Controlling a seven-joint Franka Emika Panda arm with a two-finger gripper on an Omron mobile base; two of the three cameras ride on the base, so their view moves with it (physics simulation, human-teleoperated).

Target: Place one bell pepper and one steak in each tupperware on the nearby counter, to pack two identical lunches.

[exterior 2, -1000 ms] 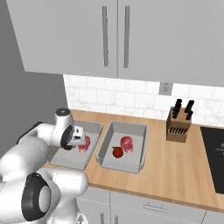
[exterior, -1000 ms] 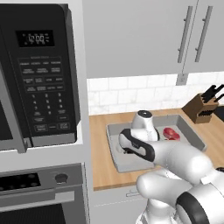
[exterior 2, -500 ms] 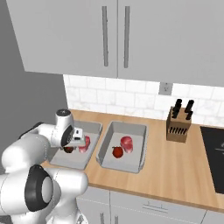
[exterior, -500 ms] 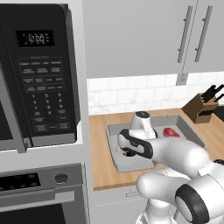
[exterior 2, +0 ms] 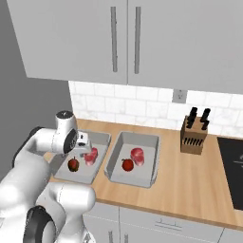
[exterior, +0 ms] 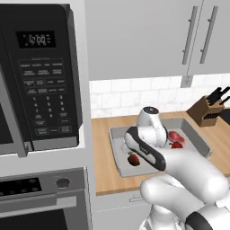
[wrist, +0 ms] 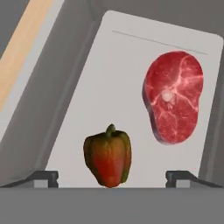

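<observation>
A light grey tupperware (wrist: 109,65) tray seen from above. A dark brownish-red bell pepper (wrist: 107,157) with a green stem lies on its floor near one end, between the two wide-apart dark tips of the pincer (wrist: 112,177). A marbled red steak (wrist: 174,96) lies flat just beside the pepper, apart from it, near the tray's side wall. A strip of tan worktop (wrist: 19,48) runs beyond the opposite wall.

Kitchen fixtures around the worktop

A black microwave (exterior: 38,81) sits above an oven (exterior: 42,200); a wooden knife block (exterior 2: 193,134) stands near the white tiled backsplash (exterior 2: 142,107), beneath grey wall cabinets (exterior 2: 123,40) and a wall outlet (exterior 2: 179,96).
</observation>
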